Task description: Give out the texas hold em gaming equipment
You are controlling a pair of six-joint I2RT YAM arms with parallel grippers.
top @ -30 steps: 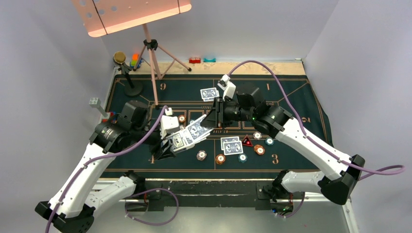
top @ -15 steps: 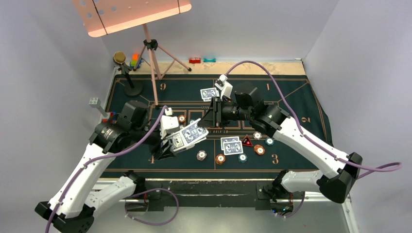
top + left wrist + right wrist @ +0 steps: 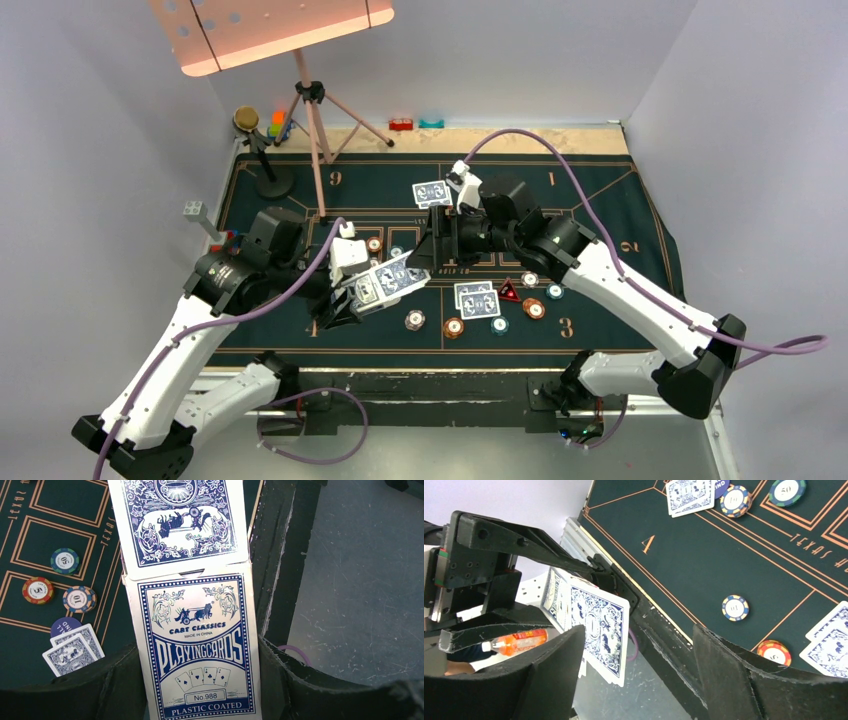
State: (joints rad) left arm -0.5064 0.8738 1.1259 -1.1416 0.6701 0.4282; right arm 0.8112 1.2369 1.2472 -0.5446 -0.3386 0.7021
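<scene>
White-walled booth, dark green printed mat [image 3: 600, 200] over the table.

Left gripper [image 3: 200, 702] is clamped on a card box [image 3: 200, 665], one finger on each long side. The box is held up off the mat over the near-left corner with its flap end aimed at the other arm. Loose cards [image 3: 180, 520] stick out of the open flap, backs up. My read is that it is held this way to present card edges for a clean pull.

Right gripper [image 3: 639, 650] has its jaws spread wide with nothing in them. It is lined up facing the box mouth, and the protruding cards sit just ahead of the opening, close to one finger. Contact cannot be confirmed.

Outward on the mat: one dealt pair [image 3: 477, 299] lies beside the red triangular marker [image 3: 509, 292], with chips [image 3: 533, 308] near it. A second pair [image 3: 432, 192] lies at the far side. A third pair [image 3: 72, 650] lies beside a blue disc [image 3: 65, 626], under the left arm.

Several seats look served, and the next step is likely pinching one card and dealing it. The risk is dragging out several cards at once.
</scene>
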